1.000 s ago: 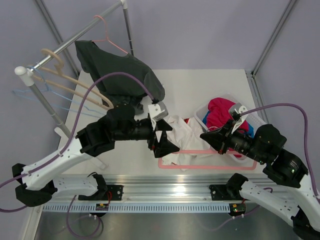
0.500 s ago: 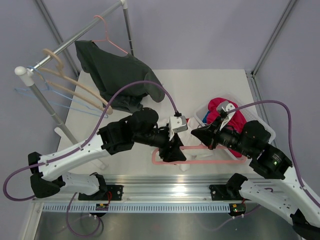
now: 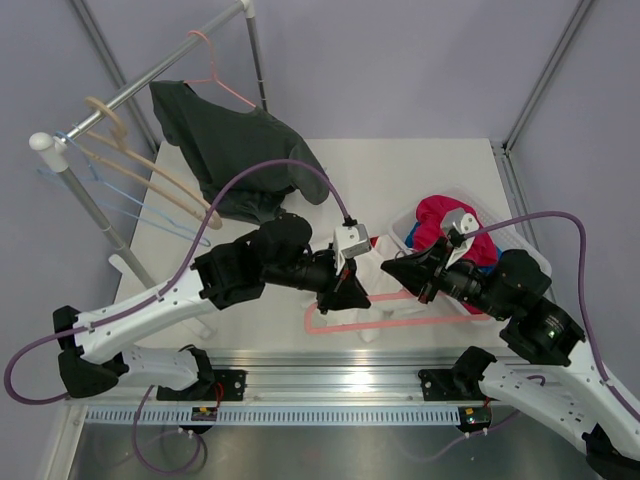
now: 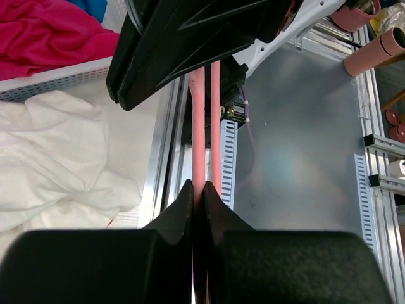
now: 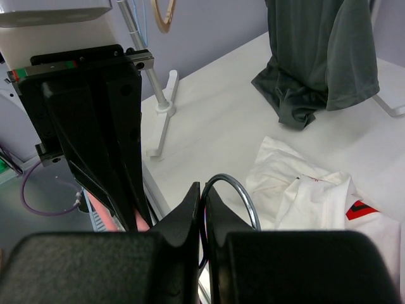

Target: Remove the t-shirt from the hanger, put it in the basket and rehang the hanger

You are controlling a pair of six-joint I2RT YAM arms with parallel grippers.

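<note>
The salmon-pink hanger (image 3: 420, 324) hangs level just above the table's near edge, held by a rod and by its hook. My left gripper (image 3: 352, 292) is shut on one of its pink rods (image 4: 197, 126), jaws pinched tight (image 4: 198, 187). Facing it, my right gripper (image 3: 395, 268) is shut on the hanger's metal hook (image 5: 243, 193), the wire caught between its tips (image 5: 202, 188). The white t-shirt (image 5: 310, 196) lies crumpled on the table under and beside the hanger, a bit of its red graphic (image 5: 357, 209) showing. In the left wrist view the t-shirt (image 4: 63, 158) lies left of the rods.
A white basket (image 3: 520, 245) holding a magenta garment (image 3: 440, 215) stands at the right. A dark grey t-shirt (image 3: 240, 150) hangs from the rack's rail (image 3: 150, 80) at back left, near beige hangers (image 3: 150, 170) and a light-blue one. The metal rail (image 3: 330, 365) runs along the near edge.
My left gripper went from wide open over the t-shirt to shut on the hanger's rod, shifting right. My right arm came left and slightly up with the hook.
</note>
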